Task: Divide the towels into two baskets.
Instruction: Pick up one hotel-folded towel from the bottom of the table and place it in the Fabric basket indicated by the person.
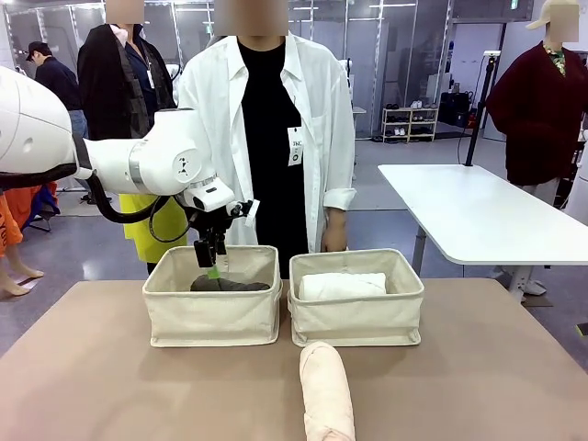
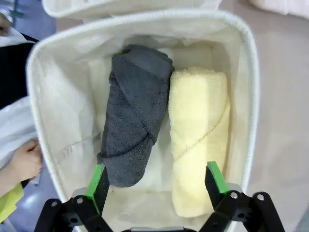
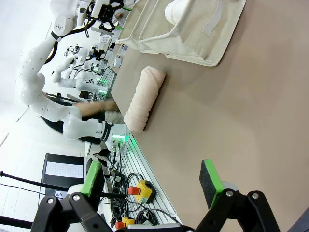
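Note:
My left gripper (image 1: 213,262) hangs open just above the left basket (image 1: 175,317). In the left wrist view its green pads (image 2: 99,181) frame the basket's (image 2: 251,96) inside, where the dark grey towel (image 2: 135,111) and the yellow towel (image 2: 200,135) lie side by side. The grey towel (image 1: 230,285) peeks over the rim. The white towel (image 1: 342,285) lies in the right basket (image 1: 356,322). The pale pink towel (image 1: 326,390) rests on the table in front of that basket. My right gripper (image 3: 152,179) is open and holds nothing, well back from the pink towel (image 3: 145,99).
A person in a white coat (image 1: 276,119) stands right behind the baskets, one hand (image 2: 24,162) near the left basket's far wall. Cables and control boxes (image 3: 140,191) lie past the table's near edge. Bare tabletop (image 1: 101,386) spreads left and right of the pink towel.

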### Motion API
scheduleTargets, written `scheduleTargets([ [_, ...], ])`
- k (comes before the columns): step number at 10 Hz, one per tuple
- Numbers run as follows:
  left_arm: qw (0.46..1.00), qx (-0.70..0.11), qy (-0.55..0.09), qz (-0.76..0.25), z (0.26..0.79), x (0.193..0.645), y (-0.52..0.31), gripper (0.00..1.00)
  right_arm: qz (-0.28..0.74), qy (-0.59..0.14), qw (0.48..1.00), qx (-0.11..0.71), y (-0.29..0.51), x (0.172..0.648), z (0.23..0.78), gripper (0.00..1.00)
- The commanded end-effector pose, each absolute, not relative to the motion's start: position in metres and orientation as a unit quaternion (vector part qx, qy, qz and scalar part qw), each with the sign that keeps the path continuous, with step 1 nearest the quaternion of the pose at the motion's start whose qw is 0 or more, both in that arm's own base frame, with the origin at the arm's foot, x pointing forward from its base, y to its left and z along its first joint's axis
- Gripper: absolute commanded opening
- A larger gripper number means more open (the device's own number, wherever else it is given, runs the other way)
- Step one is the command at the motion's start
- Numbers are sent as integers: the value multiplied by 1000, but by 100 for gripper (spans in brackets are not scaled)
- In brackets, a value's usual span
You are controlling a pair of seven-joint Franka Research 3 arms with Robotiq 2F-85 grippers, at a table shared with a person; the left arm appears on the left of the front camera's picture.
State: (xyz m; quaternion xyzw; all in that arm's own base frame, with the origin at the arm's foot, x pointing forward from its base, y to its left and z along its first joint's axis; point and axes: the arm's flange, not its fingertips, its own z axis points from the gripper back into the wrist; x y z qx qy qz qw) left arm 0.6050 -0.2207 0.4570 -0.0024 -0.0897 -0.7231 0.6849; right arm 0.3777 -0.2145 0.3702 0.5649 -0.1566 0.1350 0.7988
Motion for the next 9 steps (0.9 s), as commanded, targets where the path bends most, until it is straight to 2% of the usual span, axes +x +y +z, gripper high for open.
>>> scheduleTargets([
  [1, 713, -75, -101, -690, 516, 588, -192, 100, 134, -170, 798, 563, -211, 376, 370, 100],
  [3, 757, -139, -120, -627, 556, 550, -132, 100, 134, -170, 798, 563, -211, 376, 370, 100],
  [4, 764, -215, -130, -595, 558, 528, -100, 100, 134, -170, 798, 563, -211, 376, 370, 100],
  [7, 775, -329, -152, -517, 544, 476, -15, 100, 134, -170, 798, 563, -211, 376, 370, 100],
  [9, 784, -417, -160, -431, 517, 445, 50, 100, 134, -170, 798, 563, -211, 376, 370, 100],
])
